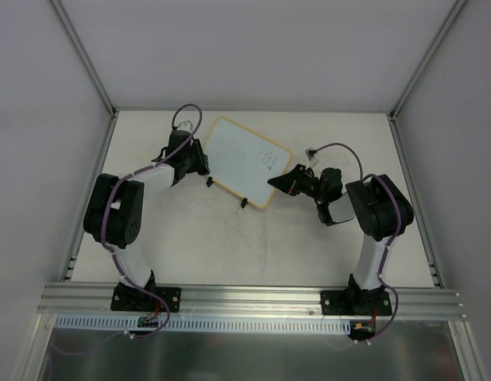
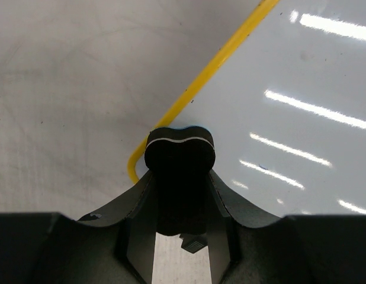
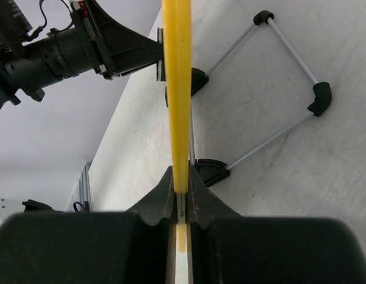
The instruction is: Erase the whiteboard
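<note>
Two arms: both reach in from the near edge of the pale, scuffed table (image 1: 230, 254) and meet at one board, one on each side.
Whiteboard: a small flat white rectangle with rounded corners and a thin yellow rim (image 1: 241, 159), set askew towards the far middle of the table, between the two grippers.
Writing: a small dark scribble (image 1: 268, 157) sits near the board's right end, too small to read.
Left gripper: the left gripper (image 2: 182, 183) is closed around a small black eraser block with a thin white line across its top (image 2: 180, 151), and the fingers hug both of its sides.
Eraser position: the eraser block sits at a rounded corner of the whiteboard (image 2: 289, 118), over the yellow rim. Whether it presses on the white face cannot be told.
Left gripper from above: it (image 1: 194, 159) sits at the board's left edge.
Right gripper: the right gripper (image 3: 181, 186) is pinched nearly closed on the board's yellow rim (image 3: 177, 89), which the wrist camera sees edge-on. From above it (image 1: 281, 181) is at the board's near right edge.
Stand: a thin silver wire frame with black plastic corner pieces (image 3: 289, 53) spreads over the table beside the rim, and two black clip feet (image 3: 211, 171) join it to the board.
</note>
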Available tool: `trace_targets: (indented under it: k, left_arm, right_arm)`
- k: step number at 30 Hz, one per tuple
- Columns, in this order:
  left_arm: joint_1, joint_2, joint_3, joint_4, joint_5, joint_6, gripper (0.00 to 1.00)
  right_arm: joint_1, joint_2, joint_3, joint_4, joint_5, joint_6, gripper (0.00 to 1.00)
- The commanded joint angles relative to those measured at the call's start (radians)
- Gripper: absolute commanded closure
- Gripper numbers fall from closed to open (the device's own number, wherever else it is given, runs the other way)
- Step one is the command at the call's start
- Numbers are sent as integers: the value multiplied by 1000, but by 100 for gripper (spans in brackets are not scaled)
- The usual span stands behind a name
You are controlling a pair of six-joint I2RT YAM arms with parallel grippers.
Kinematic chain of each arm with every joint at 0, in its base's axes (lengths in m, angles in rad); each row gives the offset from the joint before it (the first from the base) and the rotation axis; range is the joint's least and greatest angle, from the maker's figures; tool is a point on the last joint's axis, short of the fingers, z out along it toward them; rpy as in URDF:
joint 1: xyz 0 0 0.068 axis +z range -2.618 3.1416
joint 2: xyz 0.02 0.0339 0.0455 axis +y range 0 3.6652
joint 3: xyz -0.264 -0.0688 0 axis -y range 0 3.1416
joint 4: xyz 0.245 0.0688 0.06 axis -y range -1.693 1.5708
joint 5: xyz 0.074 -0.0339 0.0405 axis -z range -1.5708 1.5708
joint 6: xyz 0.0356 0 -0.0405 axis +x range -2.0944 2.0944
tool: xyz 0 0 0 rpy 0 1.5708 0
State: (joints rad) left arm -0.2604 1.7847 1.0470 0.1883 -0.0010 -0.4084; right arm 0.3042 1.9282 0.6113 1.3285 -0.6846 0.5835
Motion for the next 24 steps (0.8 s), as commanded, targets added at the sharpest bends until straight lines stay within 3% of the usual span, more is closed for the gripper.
trace_targets:
  k: [1,15,24]
  left_arm:
    - [-10,30,51,-26,94,-15,100]
    - [-135,58,113,-87,124,45,100]
    - [-197,96,122,-98,164,-13,100]
  right_arm:
    - [1,-14,10,204,5,-7,100]
    - [0,-9,13,204,5,-4,100]
    - [1,-11,13,204,5,-2,100]
